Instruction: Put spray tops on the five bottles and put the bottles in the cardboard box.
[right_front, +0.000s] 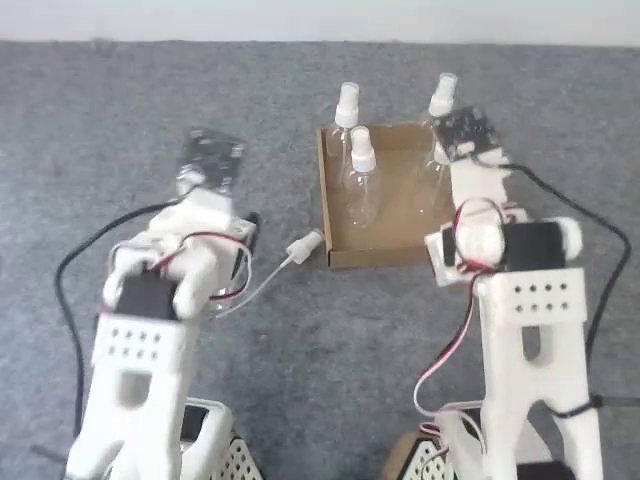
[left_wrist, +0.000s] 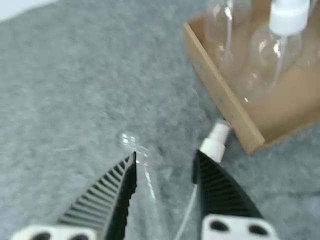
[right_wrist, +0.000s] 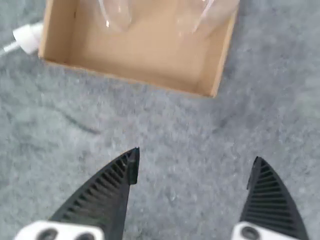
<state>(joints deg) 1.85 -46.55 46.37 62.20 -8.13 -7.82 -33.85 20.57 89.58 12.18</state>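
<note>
Left wrist view shows me the uncapped bottle (left_wrist: 146, 186) lying lengthwise between my left gripper's (left_wrist: 165, 159) spread jaws, neck toward frame top, the loose spray top (left_wrist: 215, 142) just right beside the cardboard box (left_wrist: 221, 99); the right gripper (right_wrist: 195, 162) gapes farther off.

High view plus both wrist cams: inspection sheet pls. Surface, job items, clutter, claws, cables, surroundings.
Surface: grey carpet, no spills seen.
Job's things: cardboard box open, with four capped bottles upright inside: back bottle in the far left corner, front bottle just before it, two bottles by the right wall. Uncapped bottle at the left claw. Loose spray top lying on the carpet by the box's near left corner.
Clutter: nothing seen.
Claws: left claw low at the uncapped bottle, grip unclear. Right claw open over bare carpet on the near side of the box.
Cables: left black cable and right black cable loop beside the arms.
Surroundings: pale strip beyond the carpet.
</note>
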